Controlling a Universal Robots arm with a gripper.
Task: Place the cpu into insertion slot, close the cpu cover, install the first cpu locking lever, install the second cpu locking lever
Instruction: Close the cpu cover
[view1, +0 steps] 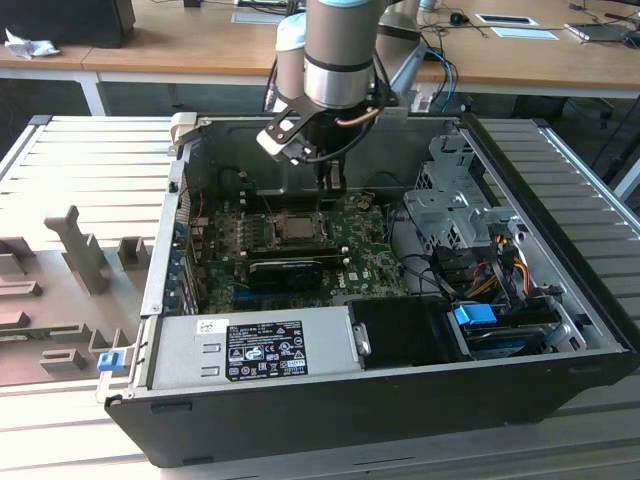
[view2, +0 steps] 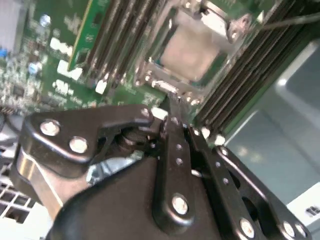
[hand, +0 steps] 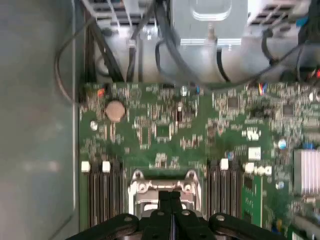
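Hovering gripper, exterior view: the gripper (view1: 331, 183) hangs low in the open computer case (view1: 350, 420), near the insertion slot (view1: 274, 230).
Case contents: motherboard (view1: 370, 250), power supply (view1: 250, 345), drive cage (view1: 450, 210).
Second wrist view, cpu (view2: 192, 47): I see it seated in the slot, with the cpu cover (view2: 165, 87) framing it. The pincer is pinched together, gripping nothing I can make out.
First wrist view, risk: the closed fingertips (hand: 165, 202) beside the socket could scrape the board if I descend off-line.

PC case (view1: 350, 420) open on top, so entry is from above. In exterior view, around insertion slot (view1: 298, 228): gripper (view1: 330, 182) at 12 o'clock, long black card (view1: 290, 270) at 6, drive cage (view1: 455, 200) & cables (view1: 480, 268) at 3, side wall (view1: 172, 250) at 9. Memory slots (hand: 102, 192) flank it closely.
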